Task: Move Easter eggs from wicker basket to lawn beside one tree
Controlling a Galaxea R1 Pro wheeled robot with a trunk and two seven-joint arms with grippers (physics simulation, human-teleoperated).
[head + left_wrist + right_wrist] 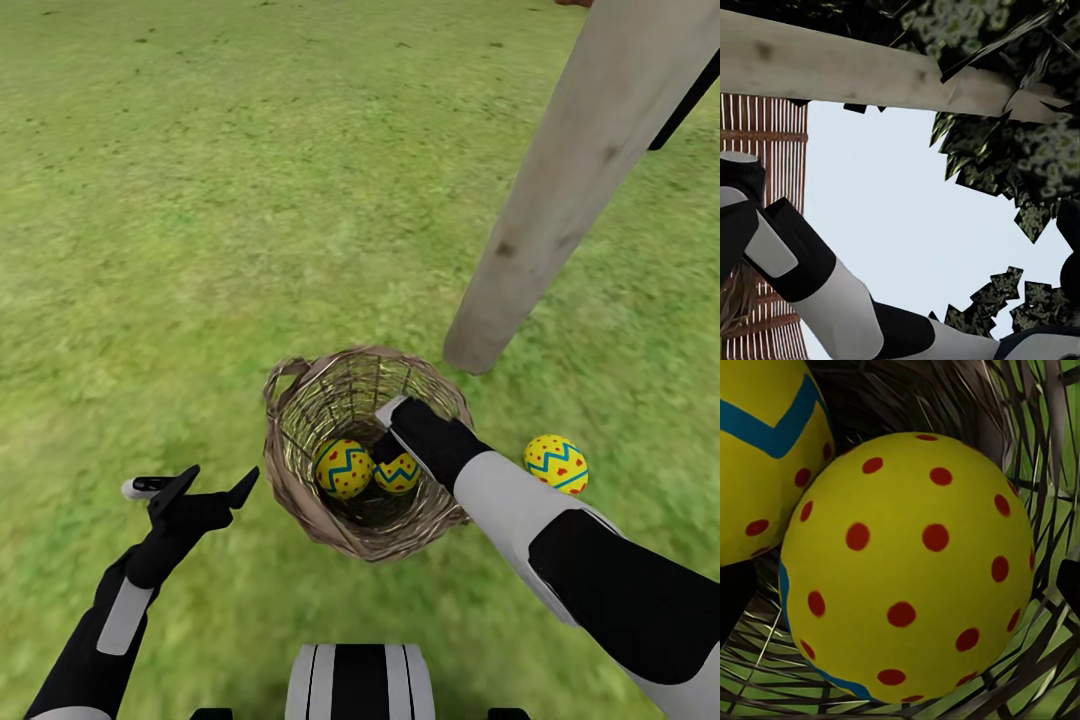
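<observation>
Easter eggs: two lie in the wicker basket (365, 455) at lower centre, one on the lawn (150, 200) by the tree (575, 170). Your right gripper (388, 450), nearer, reaches in, spread around the dotted egg (907, 566) dead ahead, unclenched; left gripper (205, 485) hangs open.

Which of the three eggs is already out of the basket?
The egg lying on the lawn, right of the wicker basket and near the tree trunk. The other two sit inside the basket, where the right gripper reaches.
</observation>
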